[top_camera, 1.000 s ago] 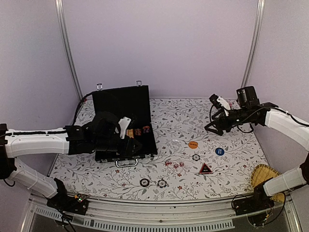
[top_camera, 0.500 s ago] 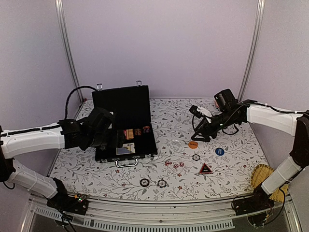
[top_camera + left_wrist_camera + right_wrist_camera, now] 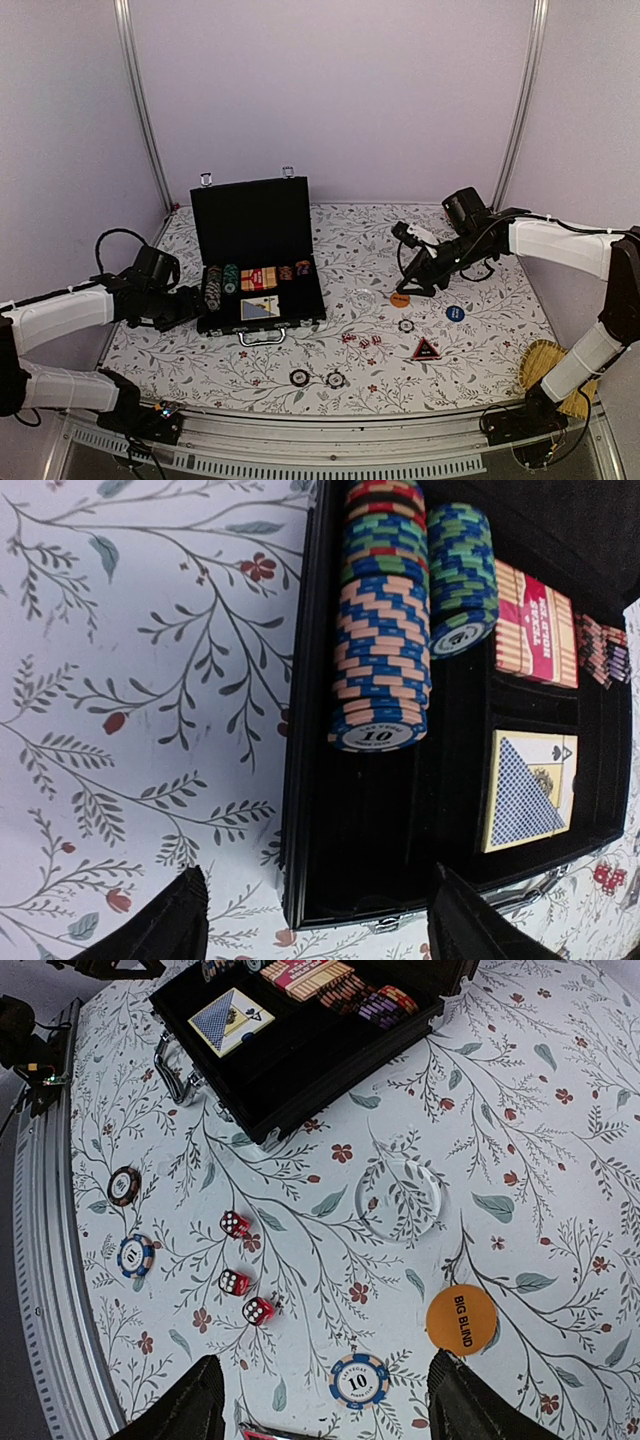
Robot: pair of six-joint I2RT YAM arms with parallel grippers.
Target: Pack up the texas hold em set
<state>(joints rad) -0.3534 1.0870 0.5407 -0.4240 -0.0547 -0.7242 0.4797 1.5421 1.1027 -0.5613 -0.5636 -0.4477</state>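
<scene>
Withdrawn from the hinged black briefcase point(image 3: 252, 220) toward the table's point(image 3: 480, 250) left edge, left gripper point(image 3: 315, 905) gapes empty; right gripper point(image 3: 325, 1395), likewise spread, hovers near round orange disc point(image 3: 463, 1320).

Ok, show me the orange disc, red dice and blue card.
orange disc point(image 3: 463, 1320), right wrist view, its centre.
red dice point(image 3: 235, 1282), right wrist view, the middle die.
blue card point(image 3: 527, 790), left wrist view, its centre.

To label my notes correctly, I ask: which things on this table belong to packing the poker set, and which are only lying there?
Belong to the job: case, loose chips, dice, orange disc, blue disc, triangle.

Just lying about: straw item. The clear disc I cannot place in either list.
</scene>
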